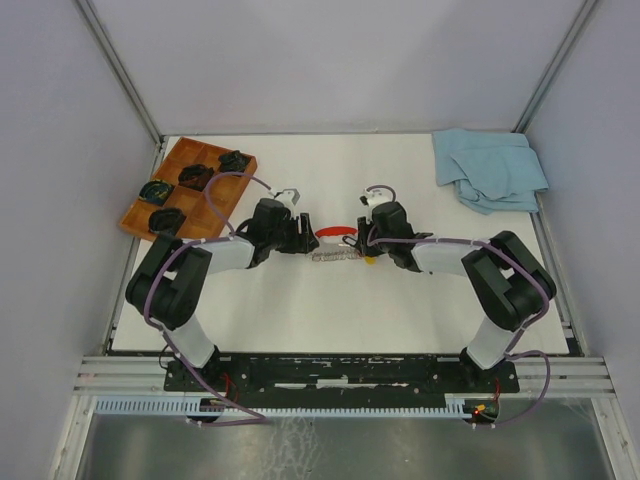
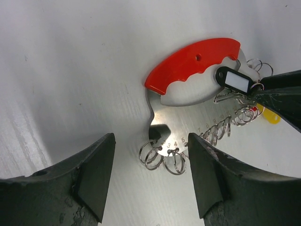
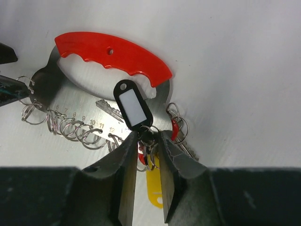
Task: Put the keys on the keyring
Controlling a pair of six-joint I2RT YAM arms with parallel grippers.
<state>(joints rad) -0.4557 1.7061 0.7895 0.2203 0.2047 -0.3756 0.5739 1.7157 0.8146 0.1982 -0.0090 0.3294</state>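
**Right tool closes on keyring at mid-desk while left tool stands spread**

At the centre of the white desk (image 1: pixel 300 300), the two tools meet over a flat metal plate (image 2: pixel 188 117) that has a curved red grip (image 2: pixel 195 59) and a row of split rings (image 2: pixel 162 157) along its numbered edge. The right tool (image 3: pixel 148 141) is pressed almost together, closing on the keyring (image 3: pixel 146 135) just below its black oval tag (image 3: pixel 132 103). A yellow-headed key (image 3: pixel 154 188) shows between the fingers at the bottom of the right wrist frame. A silver key (image 3: pixel 109 109) lies on the plate, partly under the tag. The left tool (image 2: pixel 150 174) is spread wide and holds nothing, its fingers to either side of the plate's ringed end. A blue cloth (image 1: pixel 490 168) lies at upper right of the overhead frame, and a wooden tray (image 1: pixel 182 155) at upper left.
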